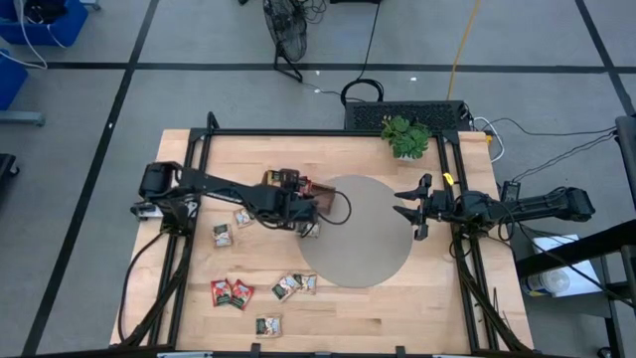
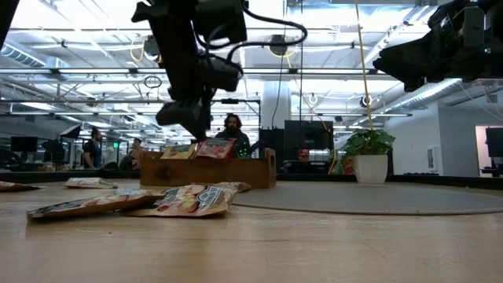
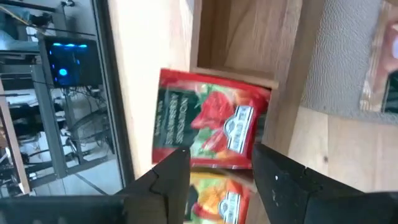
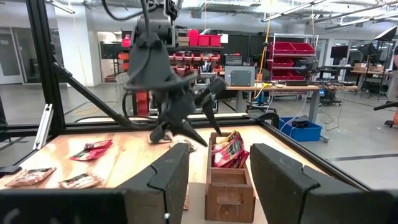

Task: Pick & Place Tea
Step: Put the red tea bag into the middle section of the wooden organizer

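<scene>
A red tea sachet (image 3: 211, 127) stands on edge in the wooden tray (image 3: 249, 37), centre frame. The left gripper (image 3: 214, 168) hovers open just above, holding nothing. The right gripper (image 1: 409, 207), centre right, waits open.

The only lettering shows in the left wrist view. The red tea sachet (image 3: 210, 127) carries a white crest-like label (image 3: 237, 127) with small print in its middle and a line of pale letters along one edge, but none of it can be made out. The yellow sachet (image 3: 214, 200) beside it bears a similar label, equally unreadable. No other text can be read.
</scene>
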Controlling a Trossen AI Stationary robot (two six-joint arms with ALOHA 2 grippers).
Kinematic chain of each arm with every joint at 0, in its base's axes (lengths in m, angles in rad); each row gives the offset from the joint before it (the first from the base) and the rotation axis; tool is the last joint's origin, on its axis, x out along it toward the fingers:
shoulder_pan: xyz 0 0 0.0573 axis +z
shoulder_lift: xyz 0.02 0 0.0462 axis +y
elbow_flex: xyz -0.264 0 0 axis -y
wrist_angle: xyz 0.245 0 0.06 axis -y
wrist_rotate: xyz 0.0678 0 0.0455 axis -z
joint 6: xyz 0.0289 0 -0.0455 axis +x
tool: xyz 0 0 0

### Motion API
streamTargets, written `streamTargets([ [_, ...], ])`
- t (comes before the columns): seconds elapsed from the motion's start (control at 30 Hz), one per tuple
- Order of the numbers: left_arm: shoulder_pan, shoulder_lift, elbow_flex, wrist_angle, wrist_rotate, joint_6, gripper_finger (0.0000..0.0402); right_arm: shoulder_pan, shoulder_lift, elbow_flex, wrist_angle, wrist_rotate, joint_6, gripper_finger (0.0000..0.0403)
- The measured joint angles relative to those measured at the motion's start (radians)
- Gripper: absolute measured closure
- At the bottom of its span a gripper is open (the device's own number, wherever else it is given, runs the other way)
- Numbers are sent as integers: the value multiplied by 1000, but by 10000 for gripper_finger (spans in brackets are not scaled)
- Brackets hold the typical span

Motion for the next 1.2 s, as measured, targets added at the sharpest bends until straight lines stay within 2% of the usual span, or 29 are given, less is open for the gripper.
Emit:
streamTargets([
  [0.13, 8, -48, 0, 14, -24, 5, 227, 0, 0, 0, -3, 0, 0, 248],
  [0.27, 12, -120, 7, 80, -103, 34, 227, 0, 0, 0, -1, 0, 0, 248],
  [0.3, 18, -138, 24, 84, -88, 27, 227, 0, 0, 0, -1, 0, 0, 248],
  [0.4, 50, -151, 91, 60, 41, -44, 227, 0, 0, 0, -1, 0, 0, 248],
  [0.5, 76, -113, 139, -51, 125, -64, 240, 0, 0, 0, -1, 0, 0, 248],
  [0.6, 95, -61, 169, -146, 281, -40, 305, 0, 1, 0, 4, 0, 0, 248],
  [0.67, 108, -33, 186, -157, 399, -2, 369, 0, 2, 0, 4, 0, 0, 248],
  [0.7, 117, -25, 188, -143, 440, 7, 384, 0, 3, 0, 4, 0, 0, 248],
  [1.2, 189, 95, 187, -119, 512, 27, 398, 0, 2, 0, -1, 0, 0, 248],
])
